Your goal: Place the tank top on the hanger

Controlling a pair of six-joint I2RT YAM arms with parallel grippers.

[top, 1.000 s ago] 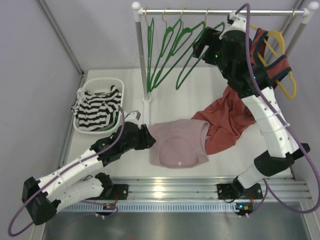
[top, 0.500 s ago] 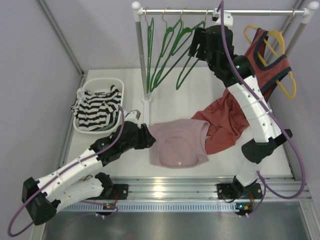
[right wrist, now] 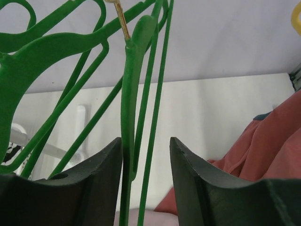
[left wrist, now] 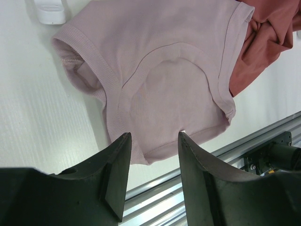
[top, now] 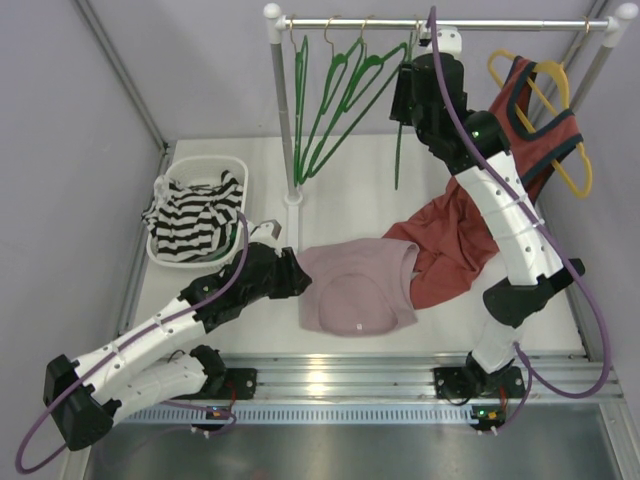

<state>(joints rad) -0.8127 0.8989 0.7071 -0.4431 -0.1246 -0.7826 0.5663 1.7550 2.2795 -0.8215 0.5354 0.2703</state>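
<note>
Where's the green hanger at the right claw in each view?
Top external: hanger hangs edge-on from the rail, upper middle.
Left wrist: not in it.
Right wrist: hanger centre-left, inside the right claw.
Shared landmark: rust-red top, in all three views.

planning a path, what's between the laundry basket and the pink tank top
The left gripper, jaws open at the tank top left edge, fills that stretch beside the basket in the top view.

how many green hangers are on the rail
4. Three green hangers hang side by side on the rail; the fourth hanger sits between the right fingers. The arm may hide more.
</note>
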